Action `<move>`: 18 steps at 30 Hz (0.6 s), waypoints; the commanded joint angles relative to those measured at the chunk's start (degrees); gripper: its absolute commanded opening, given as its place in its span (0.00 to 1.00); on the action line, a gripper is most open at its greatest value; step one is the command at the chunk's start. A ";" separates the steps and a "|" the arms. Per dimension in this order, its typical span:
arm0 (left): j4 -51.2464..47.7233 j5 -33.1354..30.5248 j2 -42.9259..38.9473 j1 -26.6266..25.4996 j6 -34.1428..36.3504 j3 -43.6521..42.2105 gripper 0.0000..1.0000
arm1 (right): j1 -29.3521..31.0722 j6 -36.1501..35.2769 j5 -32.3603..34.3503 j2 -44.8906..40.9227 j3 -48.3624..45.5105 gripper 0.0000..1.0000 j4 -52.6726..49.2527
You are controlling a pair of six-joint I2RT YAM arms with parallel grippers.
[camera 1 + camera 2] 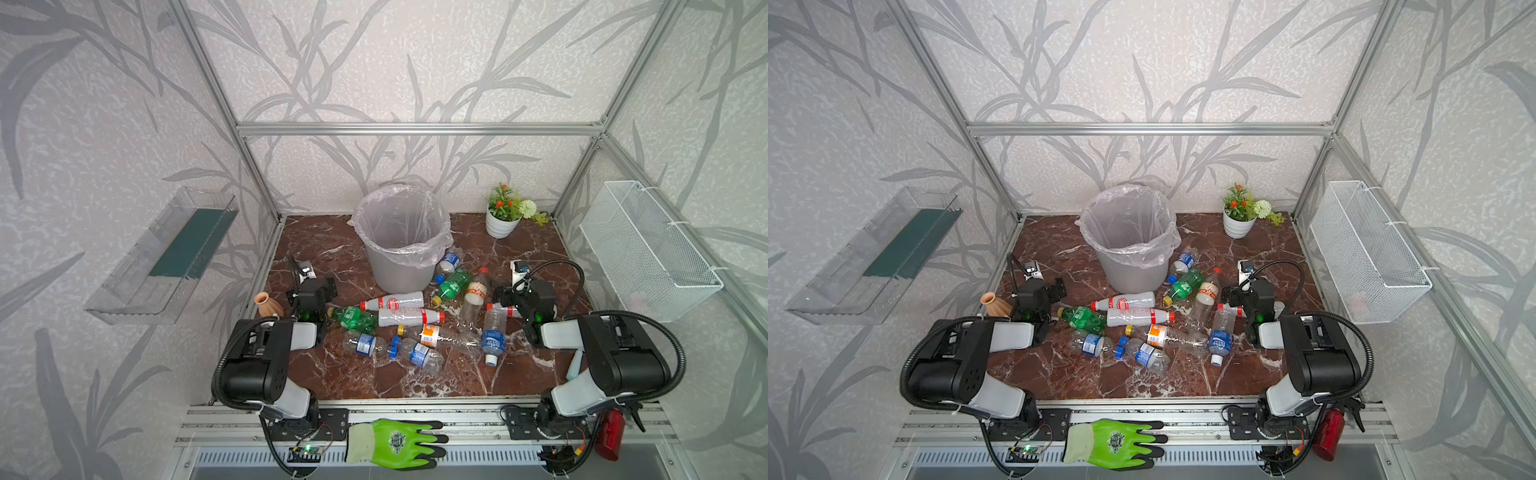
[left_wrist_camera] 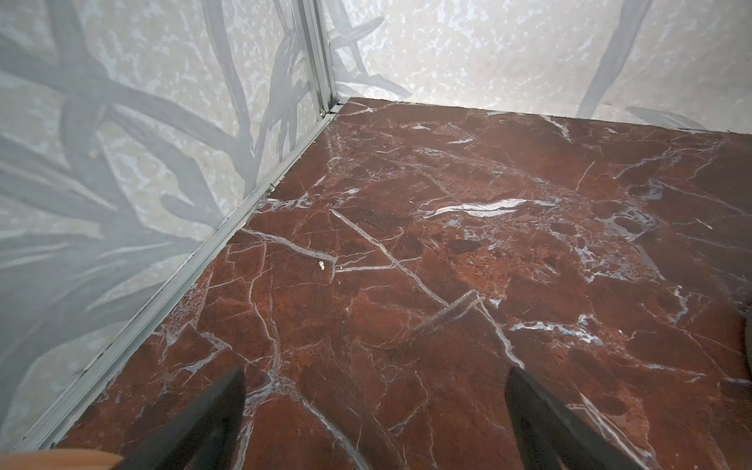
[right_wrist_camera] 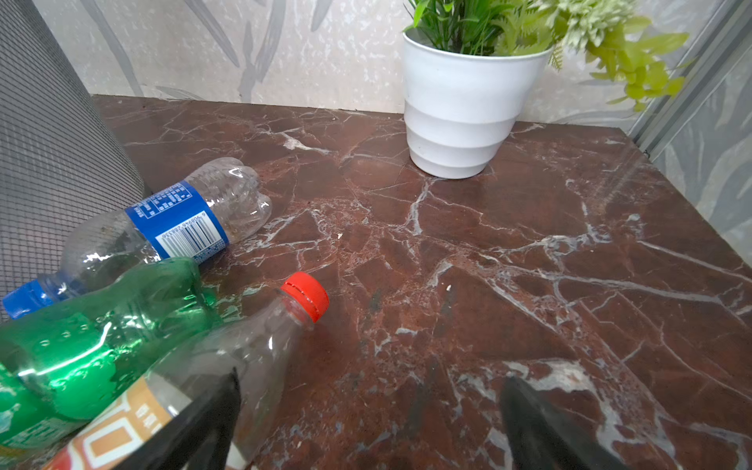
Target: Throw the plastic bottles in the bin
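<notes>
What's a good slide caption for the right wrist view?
Open right gripper near a red-capped bottle, green bottle and blue-labelled bottle; white flower pot beyond.

This is a robotics lab test cell, dressed as a home corner. An aluminium extrusion frame (image 1: 415, 129) carries leaf-patterned wallpaper panels (image 1: 415, 62) around a red marble-look table (image 1: 332, 374). Two robot arms (image 1: 257, 365) are bolted to a slotted rail (image 1: 478, 415) at its front, with a bare circuit board (image 1: 307, 451) below and a green work glove (image 1: 395, 442) lying across it. A potted plant (image 1: 505, 212), a bag-lined bin (image 1: 399, 270) and a wall-hung wire mesh basket (image 1: 648, 249) give the domestic dressing.
</notes>
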 commanded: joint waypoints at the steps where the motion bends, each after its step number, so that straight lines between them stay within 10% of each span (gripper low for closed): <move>1: -0.55 -0.08 -0.34 0.18 -0.27 0.84 0.99 | 0.21 -0.68 -0.62 0.18 1.02 0.99 0.24; 18: -0.63 0.08 -0.34 0.35 -0.37 0.81 0.99 | 0.10 -0.48 -0.71 0.33 1.33 0.99 -0.15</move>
